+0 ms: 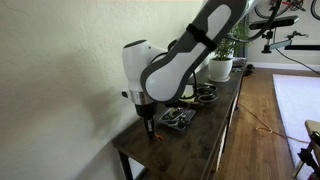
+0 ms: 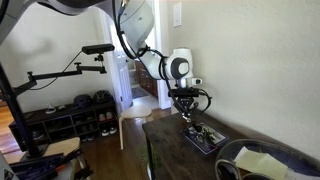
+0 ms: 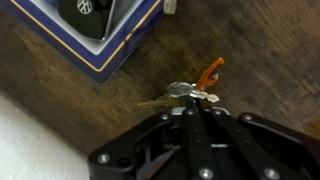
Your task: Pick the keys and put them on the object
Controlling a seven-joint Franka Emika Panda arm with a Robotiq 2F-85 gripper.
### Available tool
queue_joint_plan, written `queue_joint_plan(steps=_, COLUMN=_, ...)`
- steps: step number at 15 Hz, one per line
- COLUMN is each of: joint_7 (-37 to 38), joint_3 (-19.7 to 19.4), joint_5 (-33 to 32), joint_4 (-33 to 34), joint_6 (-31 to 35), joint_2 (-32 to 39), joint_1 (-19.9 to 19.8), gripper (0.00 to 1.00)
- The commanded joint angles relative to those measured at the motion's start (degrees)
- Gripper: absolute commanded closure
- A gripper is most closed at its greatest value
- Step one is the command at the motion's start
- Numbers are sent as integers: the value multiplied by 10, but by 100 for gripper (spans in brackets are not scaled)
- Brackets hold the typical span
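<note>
Hand (image 3: 192,108) pinched on keys (image 3: 185,91), near object (image 3: 95,45)

Keys (image 3: 188,93): small bunch of silvery and brassy blades, with an orange-red tag (image 3: 210,70) poking out one side. I see them over bare wood on the worktop (image 3: 262,60), near its wall-side end corner. Can't tell if they're resting or lifted. Object (image 3: 108,48): flat rectangle with a dark edge and a pale band, lying flat just beside the keys, not touching, further from that end.

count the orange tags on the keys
1: the orange tag juts from the keys right at the gripper tips; more may be hidden beneath it.
</note>
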Motion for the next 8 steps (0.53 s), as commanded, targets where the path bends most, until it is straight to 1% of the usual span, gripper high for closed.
queue_joint_plan(steps=1, joint_7=0, joint_3=-1, joint_5=13, joint_4=-16, joint_6=-9, joint_2=-20, joint_1=1, gripper=94)
queue_joint_plan(steps=8, joint_7=-2, joint_3=-1, joint_5=11, joint_4=-34, joint_6=-3, joint_2=-49, joint_1=0, gripper=94)
